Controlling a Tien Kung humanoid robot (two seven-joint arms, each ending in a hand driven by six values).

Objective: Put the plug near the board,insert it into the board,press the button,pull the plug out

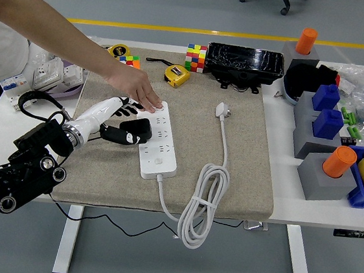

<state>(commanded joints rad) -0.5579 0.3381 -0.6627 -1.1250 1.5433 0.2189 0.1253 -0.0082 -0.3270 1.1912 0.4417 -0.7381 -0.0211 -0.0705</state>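
A white power strip (pixel 160 148) lies lengthwise on the beige mat (pixel 245 156). A black plug (pixel 135 130) rests on the strip's left side, overhanging its left edge. My left hand (pixel 124 108), white at the wrist with black fingers, hovers just left of and above the plug with its fingers spread; whether the thumb touches the plug is unclear. A person's hand (pixel 138 91) reaches in from the upper left and presses flat on the strip's far end. The strip's own white plug (pixel 222 109) lies to the right, and its cord coil (pixel 201 204) hangs over the near edge.
At the back of the mat are a yellow tape measure (pixel 177 75), colour cubes (pixel 195 57) and a black tray (pixel 245 63). Grey and blue blocks (pixel 323 122) with orange cylinders (pixel 339 161) stand on the right. Boxes (pixel 48 73) sit at the left.
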